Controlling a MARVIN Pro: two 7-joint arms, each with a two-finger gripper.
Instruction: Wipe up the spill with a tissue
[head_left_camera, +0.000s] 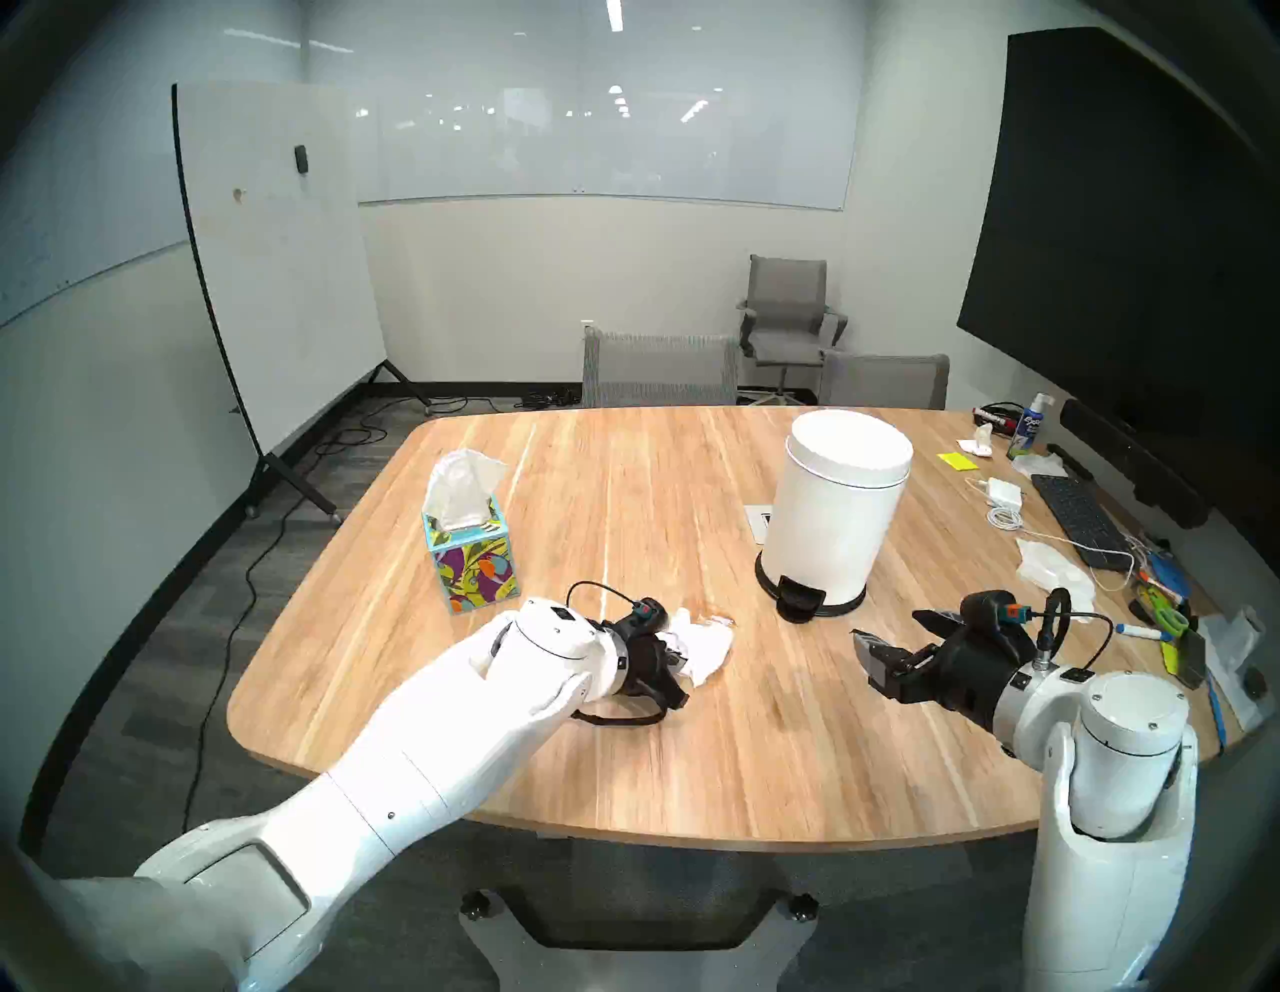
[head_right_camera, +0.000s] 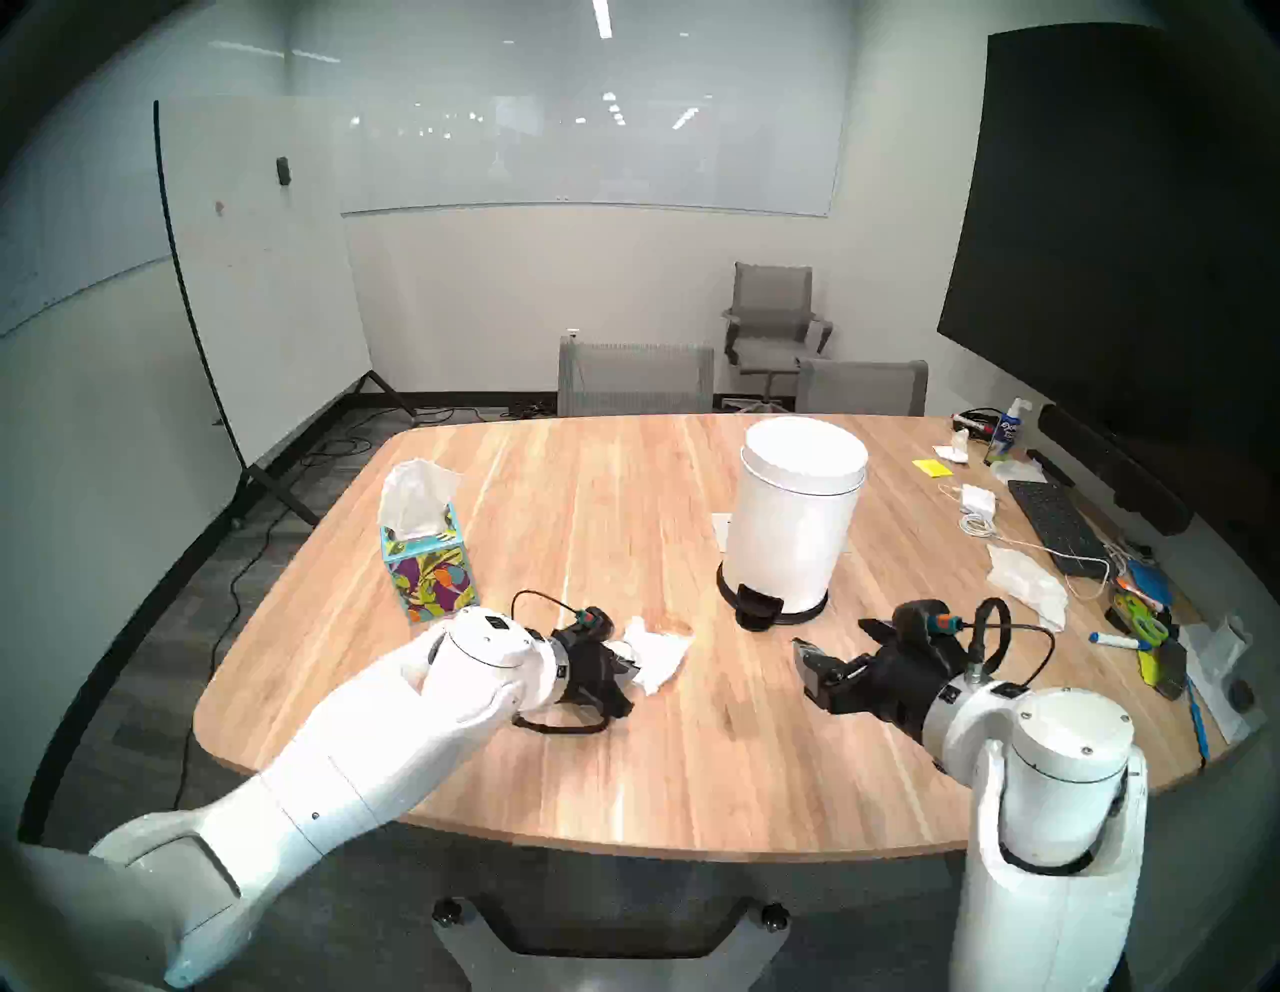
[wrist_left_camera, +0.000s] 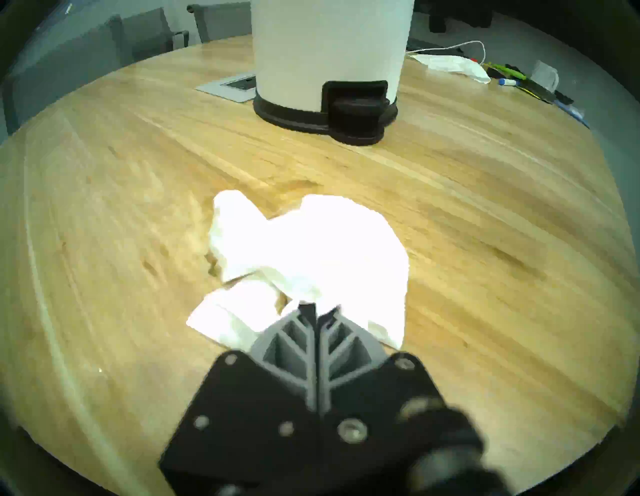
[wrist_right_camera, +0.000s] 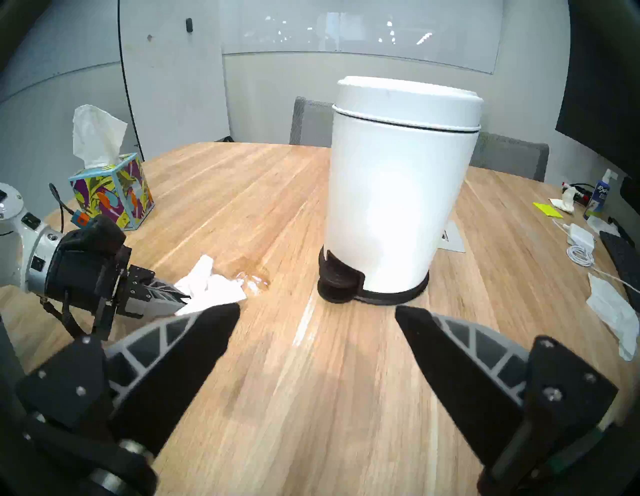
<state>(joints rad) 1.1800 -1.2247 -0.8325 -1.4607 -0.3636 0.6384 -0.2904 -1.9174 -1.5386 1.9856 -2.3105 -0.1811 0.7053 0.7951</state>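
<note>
A crumpled white tissue lies flat on the wooden table, near the middle. My left gripper is low over the table and shut on the tissue's near edge. The spill shows as a glossy amber wet patch at the tissue's far edge, partly covered by it. Off to the right, my right gripper hovers open and empty, pointing toward the bin.
A white pedal bin with its lid closed stands just beyond the spill. The leaf-print tissue box sits at the left. A keyboard, cables, loose crumpled tissues and pens crowd the right edge.
</note>
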